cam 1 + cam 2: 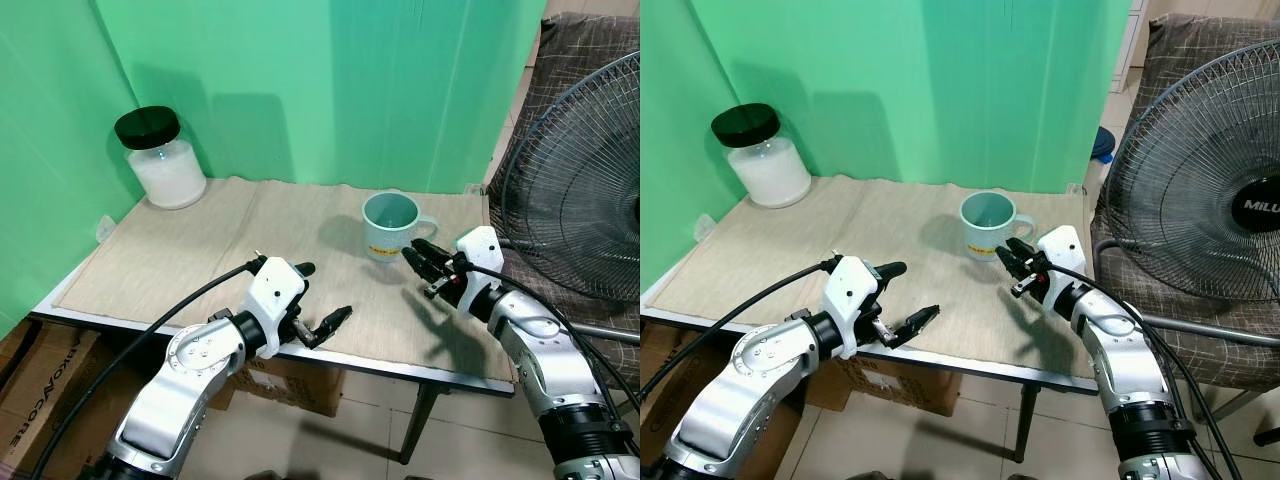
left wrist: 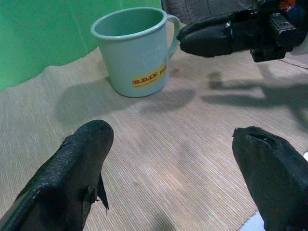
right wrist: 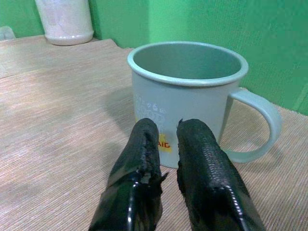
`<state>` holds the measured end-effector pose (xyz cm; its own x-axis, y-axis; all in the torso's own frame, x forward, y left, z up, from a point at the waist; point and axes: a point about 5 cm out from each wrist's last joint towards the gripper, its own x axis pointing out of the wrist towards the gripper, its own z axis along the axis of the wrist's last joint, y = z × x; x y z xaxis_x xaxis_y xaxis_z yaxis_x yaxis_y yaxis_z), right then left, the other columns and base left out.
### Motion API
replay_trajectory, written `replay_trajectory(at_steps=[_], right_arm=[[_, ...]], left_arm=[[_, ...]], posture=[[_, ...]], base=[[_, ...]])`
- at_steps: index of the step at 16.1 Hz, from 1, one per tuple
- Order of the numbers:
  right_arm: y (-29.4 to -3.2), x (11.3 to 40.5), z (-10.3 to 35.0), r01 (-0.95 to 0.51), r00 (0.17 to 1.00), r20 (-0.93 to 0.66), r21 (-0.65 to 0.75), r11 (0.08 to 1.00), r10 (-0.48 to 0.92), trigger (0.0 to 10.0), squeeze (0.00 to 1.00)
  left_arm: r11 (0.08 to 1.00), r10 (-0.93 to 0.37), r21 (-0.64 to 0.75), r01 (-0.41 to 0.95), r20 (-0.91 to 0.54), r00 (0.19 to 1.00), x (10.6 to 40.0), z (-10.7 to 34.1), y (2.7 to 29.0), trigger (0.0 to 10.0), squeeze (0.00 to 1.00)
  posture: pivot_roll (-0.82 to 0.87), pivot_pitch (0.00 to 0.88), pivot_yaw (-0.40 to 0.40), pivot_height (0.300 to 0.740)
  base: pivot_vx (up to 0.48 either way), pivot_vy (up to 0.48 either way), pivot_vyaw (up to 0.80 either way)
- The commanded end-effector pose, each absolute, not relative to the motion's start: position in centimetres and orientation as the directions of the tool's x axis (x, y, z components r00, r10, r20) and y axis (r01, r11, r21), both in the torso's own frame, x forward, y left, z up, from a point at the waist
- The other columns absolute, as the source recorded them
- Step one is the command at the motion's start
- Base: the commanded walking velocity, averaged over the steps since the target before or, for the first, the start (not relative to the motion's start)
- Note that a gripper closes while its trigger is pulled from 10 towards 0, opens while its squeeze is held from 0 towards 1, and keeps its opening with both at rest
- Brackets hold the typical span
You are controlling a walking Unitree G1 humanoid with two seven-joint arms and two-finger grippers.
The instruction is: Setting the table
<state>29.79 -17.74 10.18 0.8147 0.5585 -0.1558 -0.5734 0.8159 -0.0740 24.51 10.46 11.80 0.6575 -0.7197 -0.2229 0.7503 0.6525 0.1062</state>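
A small yellow label with red letters is sitting low on the side of the pale green enamel mug [image 2: 134, 48]; in the left wrist view it is reading roughly "R.D.I.Y.", with faint raised white lettering above it too blurred to read. The black hub of the grey wire-cage floor fan [image 1: 1200, 190] is showing white letters "MILU", cut off at the picture's edge.

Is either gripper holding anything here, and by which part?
Nothing is held. The right gripper has its jaws shut just short of the mug; the left gripper hangs open over the mat.
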Motion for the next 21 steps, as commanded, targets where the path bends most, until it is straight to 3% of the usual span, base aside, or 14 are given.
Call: replay_trajectory(at_steps=[1, 21], right_arm=[[-17.3, 29.6, 10.5, -0.590, 0.804, -0.145, -0.075, 0.804, 0.577, 0.0, 0.00], [-16.3, 29.6, 11.7, -0.627, 0.778, -0.099, -0.060, 0.777, 0.620, 0.0, 0.00]], left_arm=[[0.662, -0.710, 0.114, 0.740, -0.221, 0.669, 24.6, 12.1, 11.0, 10.0, 1.00], [0.663, -0.702, 0.137, 0.736, -0.229, 0.674, 25.1, 12.0, 11.0, 10.0, 1.00]], posture=[[-0.07, 0.000, 0.101, 0.740], [-0.07, 0.000, 0.100, 0.740]], base=[[0.000, 0.000, 0.00], [0.000, 0.000, 0.00]])
